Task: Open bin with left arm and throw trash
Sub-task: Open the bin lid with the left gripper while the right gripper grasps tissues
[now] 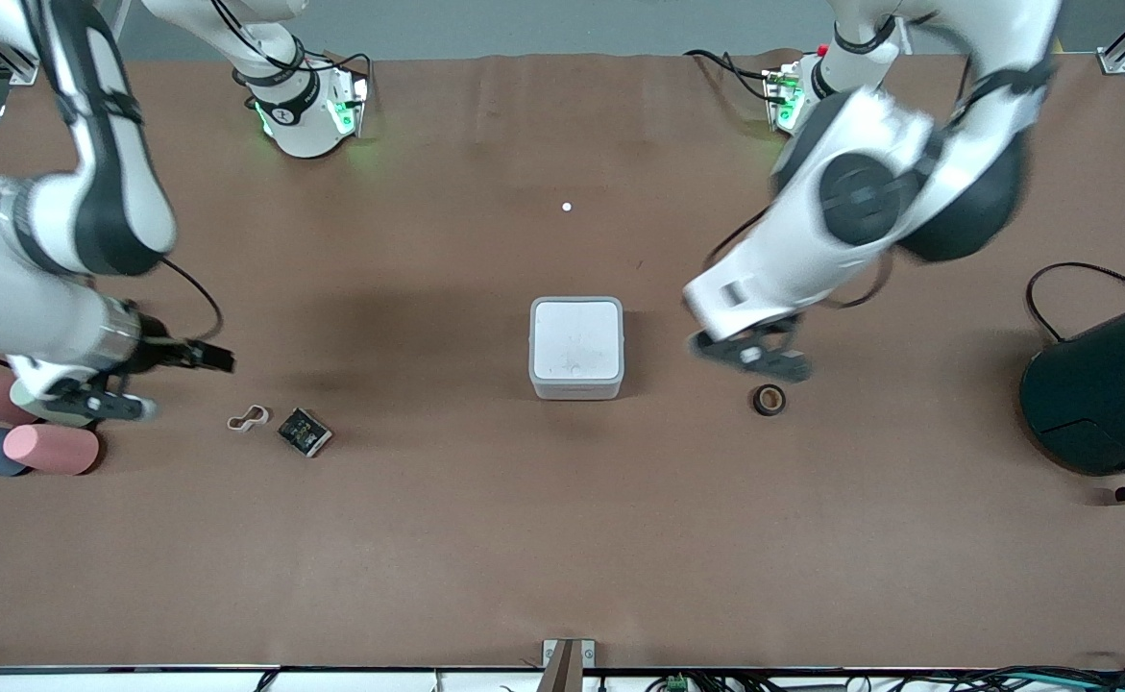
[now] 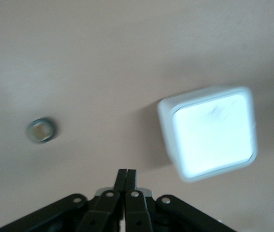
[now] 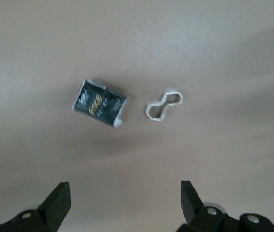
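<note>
Left gripper (image 2: 126, 174), fingers pressed together and holding nothing, hangs between the closed bin (image 1: 576, 347) and tape roll (image 1: 769, 399). Right gripper (image 3: 122, 195) is spread wide and empty near the cups (image 1: 51, 449) at the table's right-arm end.

The only lettering shows on the black packet (image 3: 99, 103), seen in the right wrist view: a gold word across its dark face, too blurred to read with any certainty, with smaller pale marks beside it that cannot be made out. In the front view the packet (image 1: 305, 432) shows only faint specks. Nothing else carries readable text, numbers or signs.
</note>
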`<state>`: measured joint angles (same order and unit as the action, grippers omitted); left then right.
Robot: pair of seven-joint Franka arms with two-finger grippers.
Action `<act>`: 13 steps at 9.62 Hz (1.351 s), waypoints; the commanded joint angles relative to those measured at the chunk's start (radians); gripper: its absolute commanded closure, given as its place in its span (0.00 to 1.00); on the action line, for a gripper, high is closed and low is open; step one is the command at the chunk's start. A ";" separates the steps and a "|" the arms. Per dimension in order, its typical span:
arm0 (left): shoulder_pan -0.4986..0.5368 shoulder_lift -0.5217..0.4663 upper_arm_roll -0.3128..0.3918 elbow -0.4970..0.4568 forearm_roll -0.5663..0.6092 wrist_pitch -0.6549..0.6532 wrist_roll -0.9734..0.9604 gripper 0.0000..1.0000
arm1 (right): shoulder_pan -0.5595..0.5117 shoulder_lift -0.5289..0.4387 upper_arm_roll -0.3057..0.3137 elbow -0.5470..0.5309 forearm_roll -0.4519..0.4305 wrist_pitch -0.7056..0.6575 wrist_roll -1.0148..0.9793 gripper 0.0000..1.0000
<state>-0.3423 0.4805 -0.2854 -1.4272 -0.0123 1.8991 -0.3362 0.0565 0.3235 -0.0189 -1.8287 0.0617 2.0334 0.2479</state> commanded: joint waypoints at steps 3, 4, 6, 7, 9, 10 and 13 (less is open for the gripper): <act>-0.111 0.176 0.003 0.054 0.011 0.221 -0.134 1.00 | 0.040 0.141 0.001 0.015 0.119 0.156 0.240 0.00; -0.127 0.196 0.005 0.051 0.014 0.225 -0.151 1.00 | 0.037 0.153 -0.001 0.016 0.153 0.163 0.240 0.00; -0.153 0.225 0.005 0.048 0.015 0.270 -0.193 1.00 | 0.036 0.204 -0.001 0.017 0.190 0.206 0.285 0.00; -0.158 0.245 0.006 0.047 0.015 0.302 -0.207 1.00 | 0.042 0.242 -0.001 0.025 0.190 0.249 0.348 0.00; -0.156 0.260 0.008 0.016 0.041 0.369 -0.213 1.00 | 0.042 0.288 -0.001 0.055 0.181 0.283 0.360 0.00; -0.152 0.257 0.009 -0.017 0.043 0.408 -0.216 1.00 | 0.042 0.310 -0.001 0.075 0.176 0.286 0.360 0.00; -0.117 0.193 0.009 -0.018 0.043 0.297 -0.219 1.00 | 0.043 0.354 -0.001 0.120 0.173 0.315 0.360 0.00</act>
<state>-0.4874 0.7212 -0.2839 -1.4206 0.0033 2.2461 -0.5431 0.1001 0.6494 -0.0232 -1.7428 0.2324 2.3323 0.5884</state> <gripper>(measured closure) 0.991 0.000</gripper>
